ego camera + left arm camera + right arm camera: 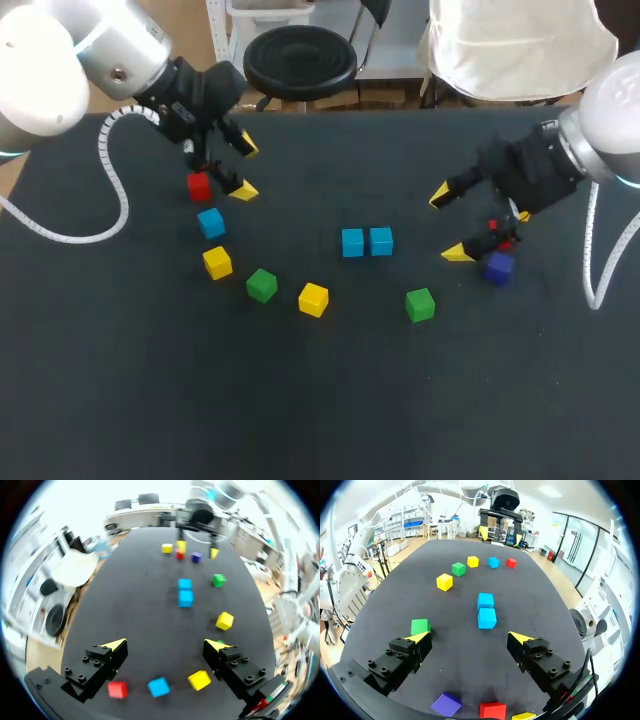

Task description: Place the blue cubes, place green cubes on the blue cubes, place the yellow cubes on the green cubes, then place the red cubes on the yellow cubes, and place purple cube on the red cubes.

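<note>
Two blue cubes (352, 242) (381, 241) sit side by side at the table's middle. A third blue cube (211, 222) lies at the left, with a red cube (198, 185) behind it and a yellow cube (217, 262) in front. A green cube (261, 285), another yellow cube (313, 299) and a second green cube (420, 304) lie along the front. My left gripper (245, 168) hangs open just right of the red cube (117, 690), holding nothing. My right gripper (448, 222) is open and empty, with the purple cube (498, 267) and a red cube (492, 711) under its wrist.
A yellow cube (522, 716) lies beside the red one under my right wrist, mostly hidden in the head view. The dark table (320, 400) has bare room across its front half and behind the blue pair.
</note>
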